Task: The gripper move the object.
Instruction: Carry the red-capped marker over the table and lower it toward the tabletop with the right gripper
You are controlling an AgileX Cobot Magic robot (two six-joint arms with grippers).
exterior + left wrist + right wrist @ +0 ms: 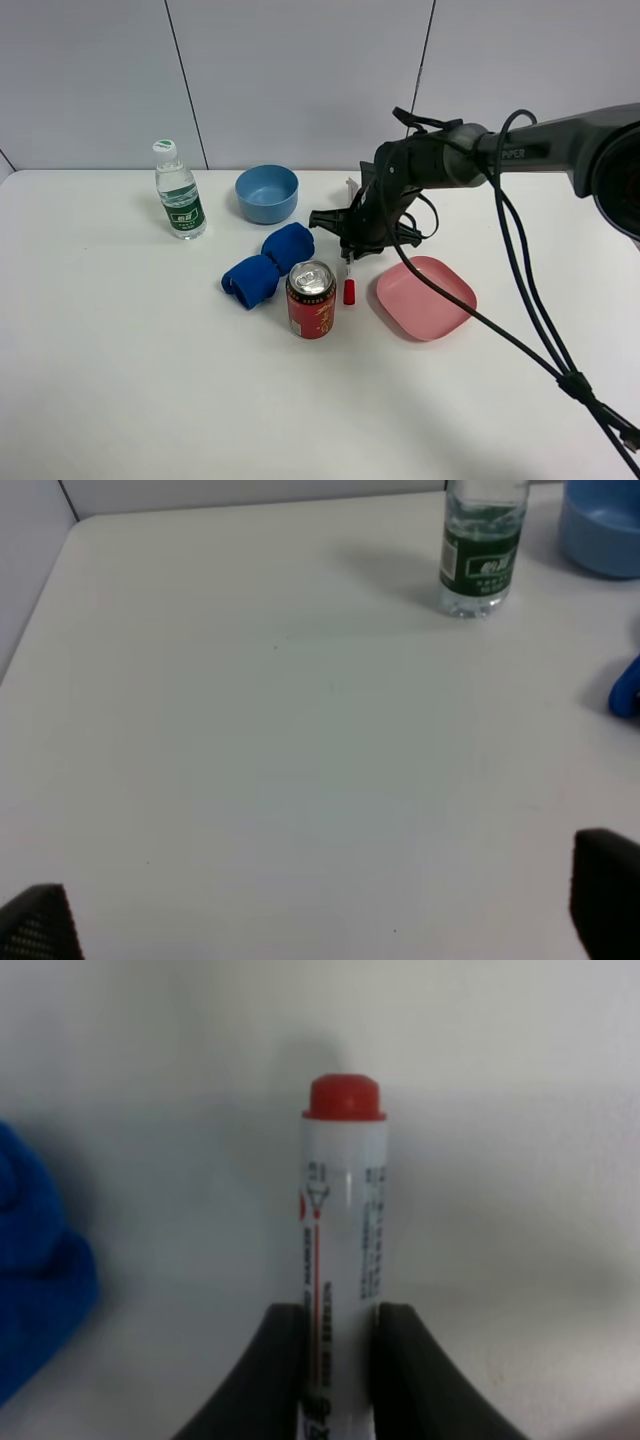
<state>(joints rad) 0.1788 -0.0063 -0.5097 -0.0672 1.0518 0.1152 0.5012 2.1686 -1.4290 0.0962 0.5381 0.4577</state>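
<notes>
Pinching slim white, red-tipped marker [343,1225]

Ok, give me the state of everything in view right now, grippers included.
marker pen: cap on, clamped by the barrel
right gripper: shut on the marker pen
left gripper: open, holding nothing
water bottle: upright, cap on
blue bowl: upright, empty
soda can: upright; opened or sealed, cannot tell
pink plate: flat, empty
blue cloth: rolled up
</notes>
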